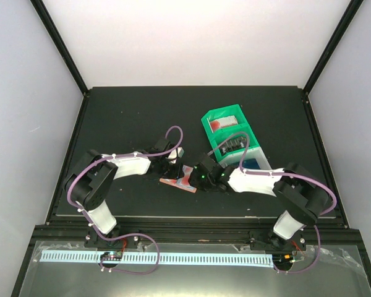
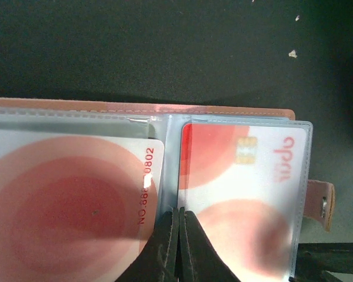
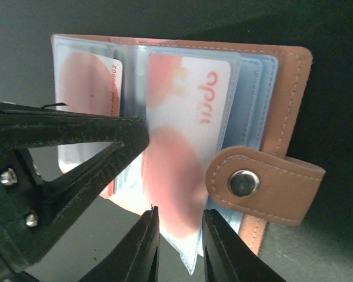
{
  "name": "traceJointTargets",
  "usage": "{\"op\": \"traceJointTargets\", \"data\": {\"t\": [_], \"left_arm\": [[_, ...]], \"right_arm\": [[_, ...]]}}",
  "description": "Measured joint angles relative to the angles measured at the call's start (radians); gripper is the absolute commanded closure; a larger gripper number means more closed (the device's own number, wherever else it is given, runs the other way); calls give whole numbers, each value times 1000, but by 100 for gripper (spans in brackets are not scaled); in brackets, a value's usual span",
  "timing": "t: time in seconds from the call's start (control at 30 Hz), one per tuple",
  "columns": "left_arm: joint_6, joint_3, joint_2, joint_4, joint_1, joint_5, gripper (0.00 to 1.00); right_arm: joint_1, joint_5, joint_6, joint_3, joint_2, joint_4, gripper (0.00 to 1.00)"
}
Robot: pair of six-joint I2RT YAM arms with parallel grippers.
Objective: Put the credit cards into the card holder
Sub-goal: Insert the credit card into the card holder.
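The salmon-orange card holder [image 1: 180, 180] lies open on the black mat between both grippers, its clear sleeves fanned out [image 3: 291, 82]. One red-and-white credit card [image 2: 247, 176] sits in a sleeve on the snap tab [image 3: 253, 182] side, and another [image 2: 65, 200] sits in the sleeve beside it. My left gripper [image 2: 177, 214] is shut, its tips pressed on the clear plastic between the two cards. My right gripper [image 3: 179, 220] is slightly open, with the lower edge of the sleeve holding the red-and-white card [image 3: 182, 123] between its fingers.
A green-and-white compartment tray [image 1: 208, 117] stands behind the right gripper, with a red card [image 1: 222, 122], a dark card [image 1: 235, 143] and a blue card [image 1: 253, 164] in it. The left gripper's black fingers [image 3: 76, 141] cross the right wrist view.
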Motion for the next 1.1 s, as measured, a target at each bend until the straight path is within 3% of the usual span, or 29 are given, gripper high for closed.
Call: {"op": "traceJointTargets", "data": {"t": [0.5, 0.7, 0.83, 1.0, 1.1], "left_arm": [[3, 0, 0, 2, 0, 0, 98], [5, 0, 0, 2, 0, 1, 96], [7, 0, -7, 1, 0, 0, 85], [11, -2, -53, -35, -6, -30, 59], [12, -4, -105, -74, -7, -59, 50]], "right_arm": [[-3, -58, 105, -14, 47, 106, 78], [-3, -21, 99, -3, 51, 86, 87], [-8, -6, 83, 10, 51, 72, 99], [-37, -31, 33, 14, 51, 97, 99], [-53, -32, -29, 45, 55, 60, 99]]}}
